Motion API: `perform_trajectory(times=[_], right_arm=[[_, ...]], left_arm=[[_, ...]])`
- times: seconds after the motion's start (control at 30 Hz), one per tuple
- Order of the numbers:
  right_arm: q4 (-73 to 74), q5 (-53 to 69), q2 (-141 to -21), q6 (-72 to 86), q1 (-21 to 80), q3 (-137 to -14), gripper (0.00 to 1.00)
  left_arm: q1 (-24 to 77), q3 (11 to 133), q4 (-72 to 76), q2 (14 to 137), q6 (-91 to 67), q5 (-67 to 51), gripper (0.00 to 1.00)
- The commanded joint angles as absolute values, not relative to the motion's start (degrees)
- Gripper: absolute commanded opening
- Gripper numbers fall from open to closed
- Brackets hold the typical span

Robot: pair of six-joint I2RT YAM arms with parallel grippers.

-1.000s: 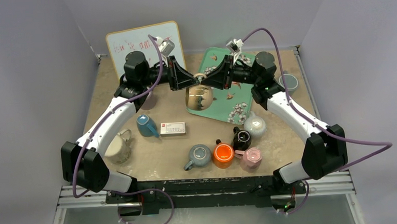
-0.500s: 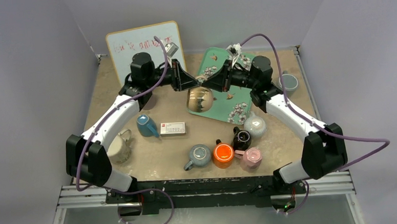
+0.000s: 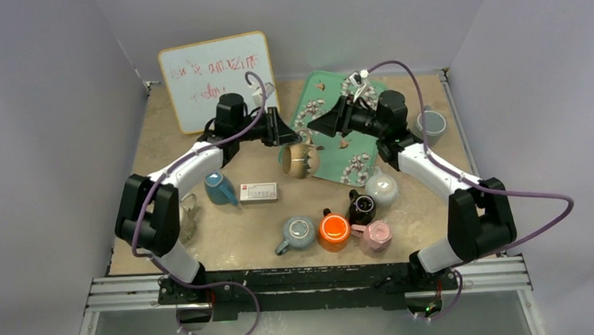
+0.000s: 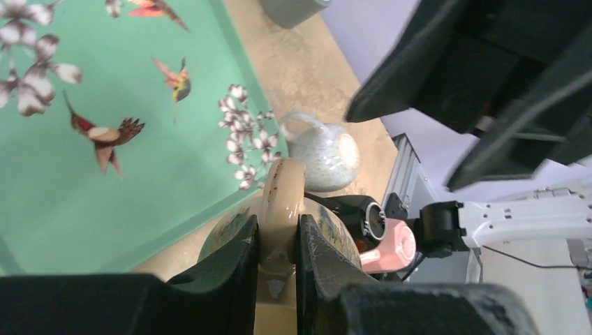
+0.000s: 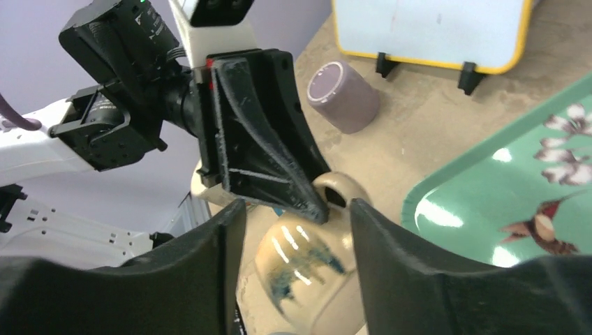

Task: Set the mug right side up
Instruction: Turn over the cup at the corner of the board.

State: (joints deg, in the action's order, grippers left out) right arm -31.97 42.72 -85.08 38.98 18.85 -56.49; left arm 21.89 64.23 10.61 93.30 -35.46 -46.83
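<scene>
Left pincer (image 4: 278, 230) clamped on the loop handle of the beige glazed ceramic mug (image 4: 283, 185); mug hangs tilted just below it, seemingly off the tabletop (image 3: 227, 217), mouth not yet up. Judgement: roll the wrist slowly until the rim levels, then lower onto the green floral tray (image 4: 84, 202) beyond. Left arm stretched forward, wrist rolled; right pincer (image 5: 297, 216) opposite, jaws apart, holding nothing.

The left hand (image 4: 279, 241) pinches the mug (image 4: 283, 190) handle.
</scene>
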Motion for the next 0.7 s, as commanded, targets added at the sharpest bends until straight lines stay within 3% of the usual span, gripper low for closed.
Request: perform_trajectory(times=[0.0,0.1,0.17,0.4,0.67], right_arm=[[-25.4,36.0,-80.7,37.2,18.8,-58.7,0.62],[-17.9,32.0,-78.4,34.6,18.9,-60.5,0.87],[-15.3,31.3,-76.3,33.9,18.8,-59.6,0.98],[-6.6,24.7,-67.6,31.6,18.9,-56.4,0.99],[-0.2,20.0,-65.8,30.5,18.8,-56.4,0.99]], left_arm=[[21.9,71.7,9.2,95.0,-35.2,-42.8,0.0],[21.9,76.4,1.2,97.1,-31.9,-36.5,0.0],[21.9,80.7,-4.5,99.1,-29.9,-34.3,0.0],[25.4,94.6,-21.2,106.5,-20.9,-21.0,0.0],[31.3,108.9,-33.2,115.3,-12.4,-10.0,0.0]])
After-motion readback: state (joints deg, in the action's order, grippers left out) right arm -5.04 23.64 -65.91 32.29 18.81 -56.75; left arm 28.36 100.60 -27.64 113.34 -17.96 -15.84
